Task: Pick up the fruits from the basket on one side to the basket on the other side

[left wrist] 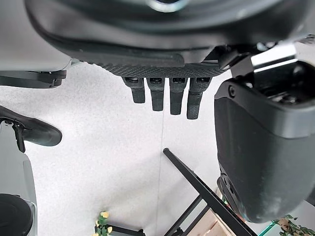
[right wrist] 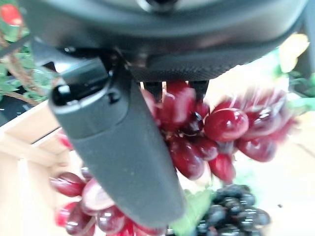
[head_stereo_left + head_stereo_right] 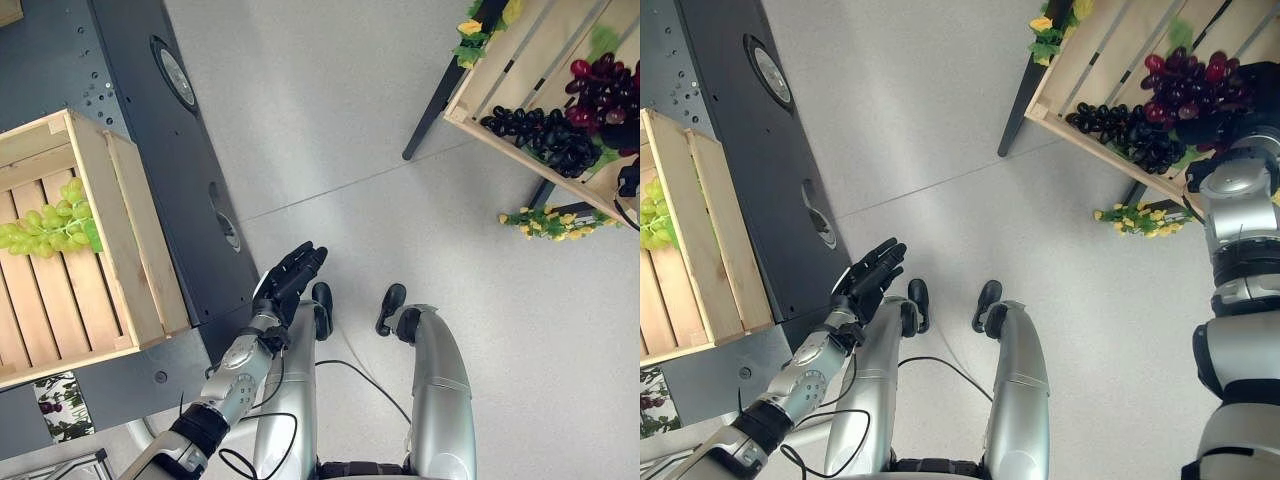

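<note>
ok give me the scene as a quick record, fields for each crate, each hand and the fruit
left crate: wooden, holds green grapes
right crate: wooden, holds red grapes and black grapes
left hand: open, fingers straight, above the floor, holding nothing
right hand: at the red grapes in the right crate; grip cannot be told
yellow flowers: under the right crate

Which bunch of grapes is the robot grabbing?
The red grapes in the right crate: the right hand has closed round them and is starting to open. The black grapes beside them and the green grapes lie untouched.
</note>
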Tool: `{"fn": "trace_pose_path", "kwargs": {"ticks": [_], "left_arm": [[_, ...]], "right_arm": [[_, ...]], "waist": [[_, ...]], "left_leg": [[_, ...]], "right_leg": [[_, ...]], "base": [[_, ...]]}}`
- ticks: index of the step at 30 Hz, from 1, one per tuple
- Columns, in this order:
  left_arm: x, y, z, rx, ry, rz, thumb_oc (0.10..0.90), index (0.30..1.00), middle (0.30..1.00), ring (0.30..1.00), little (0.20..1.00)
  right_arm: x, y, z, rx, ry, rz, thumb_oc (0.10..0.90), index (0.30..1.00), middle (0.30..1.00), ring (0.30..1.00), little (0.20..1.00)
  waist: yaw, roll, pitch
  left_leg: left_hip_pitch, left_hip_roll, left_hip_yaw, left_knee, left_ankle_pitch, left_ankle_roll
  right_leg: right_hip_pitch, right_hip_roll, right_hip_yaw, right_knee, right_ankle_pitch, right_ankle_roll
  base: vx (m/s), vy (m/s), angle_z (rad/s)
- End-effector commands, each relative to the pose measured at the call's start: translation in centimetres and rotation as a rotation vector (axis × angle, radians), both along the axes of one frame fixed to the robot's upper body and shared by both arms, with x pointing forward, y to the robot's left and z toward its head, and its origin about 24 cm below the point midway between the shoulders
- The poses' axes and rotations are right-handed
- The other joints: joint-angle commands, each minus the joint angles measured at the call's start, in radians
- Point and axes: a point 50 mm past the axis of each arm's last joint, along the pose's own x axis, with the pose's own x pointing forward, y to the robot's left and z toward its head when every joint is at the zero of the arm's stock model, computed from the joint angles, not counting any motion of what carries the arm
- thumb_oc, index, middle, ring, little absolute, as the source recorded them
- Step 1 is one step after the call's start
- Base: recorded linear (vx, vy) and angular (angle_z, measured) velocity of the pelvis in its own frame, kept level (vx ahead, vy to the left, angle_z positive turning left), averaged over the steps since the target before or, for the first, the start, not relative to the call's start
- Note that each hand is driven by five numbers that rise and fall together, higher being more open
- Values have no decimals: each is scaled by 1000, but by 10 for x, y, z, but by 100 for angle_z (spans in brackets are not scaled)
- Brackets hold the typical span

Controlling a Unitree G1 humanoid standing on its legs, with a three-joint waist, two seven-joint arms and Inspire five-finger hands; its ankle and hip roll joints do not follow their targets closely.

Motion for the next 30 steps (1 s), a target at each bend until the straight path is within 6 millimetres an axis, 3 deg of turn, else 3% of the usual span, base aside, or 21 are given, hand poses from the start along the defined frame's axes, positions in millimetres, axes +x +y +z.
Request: {"fn": "trace_pose_path", "kwargs": {"ticks": [1, 20, 24, 30], "left_arm": [[-6, -11, 22, -52, -140, -66, 800, 900, 900, 900, 900], [-3, -16, 26, -73, -145, -58, 800, 900, 900, 900, 900], [-2, -21, 26, -73, -145, -60, 800, 900, 900, 900, 900], [0, -27, 26, -73, -143, -47, 800, 900, 900, 900, 900]], "right_arm": [[-41, -26, 87, -128, -270, -153, 800, 900, 900, 900, 900], [-37, -21, 75, -135, -279, -59, 800, 900, 900, 900, 900], [-27, -5, 63, -160, -275, 32, 800, 900, 900, 900, 900], [-18, 5, 29, -159, -209, 81, 800, 900, 900, 900, 900]], "waist": [[11, -16, -17], [-1, -30, -17], [-5, -35, -17], [-8, -44, -17]], "left_leg": [[93, 31, -9, -35, -99, -31], [116, 36, 7, -22, -124, -22], [158, 38, 20, -25, -136, -18], [240, 41, 38, -53, -144, -6]], "right_leg": [[81, 38, 22, -16, -27, -16], [103, 45, 37, -27, -24, -10], [142, 38, 37, -34, -28, -5], [222, 28, 33, -64, -31, 5]], "base": [[0, 0, 0], [-5, 47, -1], [-5, 119, -2], [5, 87, -1]]}}
